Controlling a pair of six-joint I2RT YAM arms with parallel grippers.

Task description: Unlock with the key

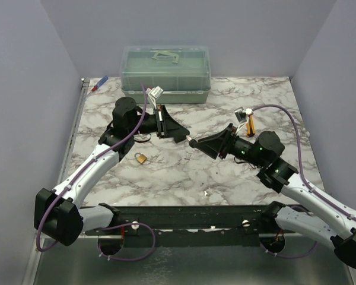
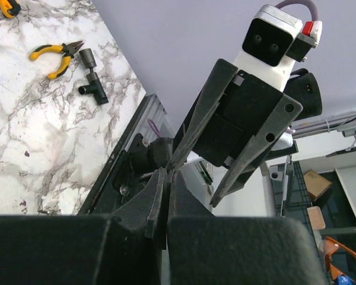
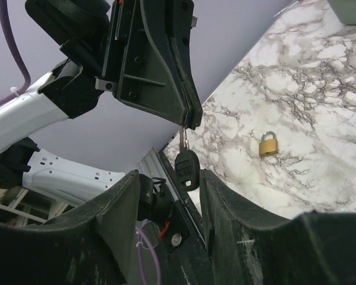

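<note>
As left claw (image 3: 190,117) dangles key (image 3: 186,169) by blade, right claw (image 1: 193,142) faces it, agape.

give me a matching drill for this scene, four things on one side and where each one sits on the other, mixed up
Things:
1. key
2. brass padlock
3. yellow pliers
4. green box

Places:
A. at the far edge of the table, by the back wall
B. hanging from the tips of the left gripper
C. beside the black T-shaped tool
D. lying on the marble next to the left arm

Pairs: 1-B, 2-D, 3-C, 4-A
</note>
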